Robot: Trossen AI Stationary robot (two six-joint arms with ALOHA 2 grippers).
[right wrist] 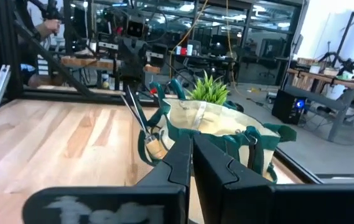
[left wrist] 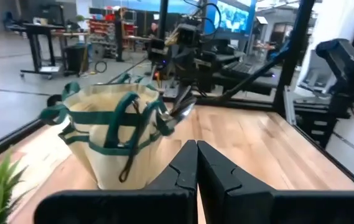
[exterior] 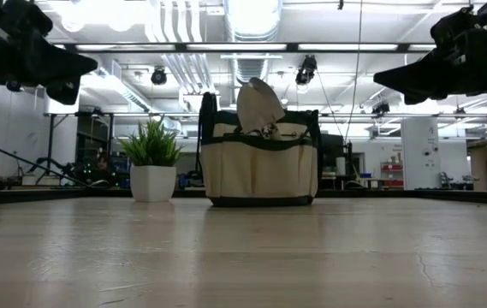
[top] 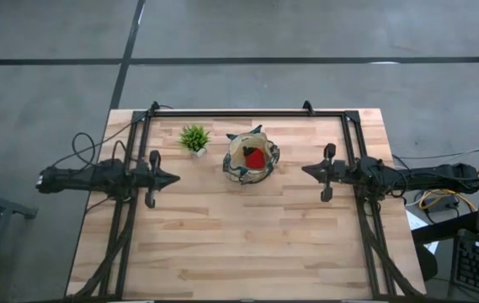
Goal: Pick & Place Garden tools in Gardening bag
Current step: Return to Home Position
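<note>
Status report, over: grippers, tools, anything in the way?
Left gripper shut, empty, left of bag. Right gripper shut, empty, right of it. Trowel and red item in bag. Plant beside bag, clear of both.

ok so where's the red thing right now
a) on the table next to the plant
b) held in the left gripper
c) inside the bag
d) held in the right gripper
c: the high view shows the red item lying inside the gardening bag, while the left gripper and the right gripper are shut on nothing, one on each side of the bag and clear of it.
</note>
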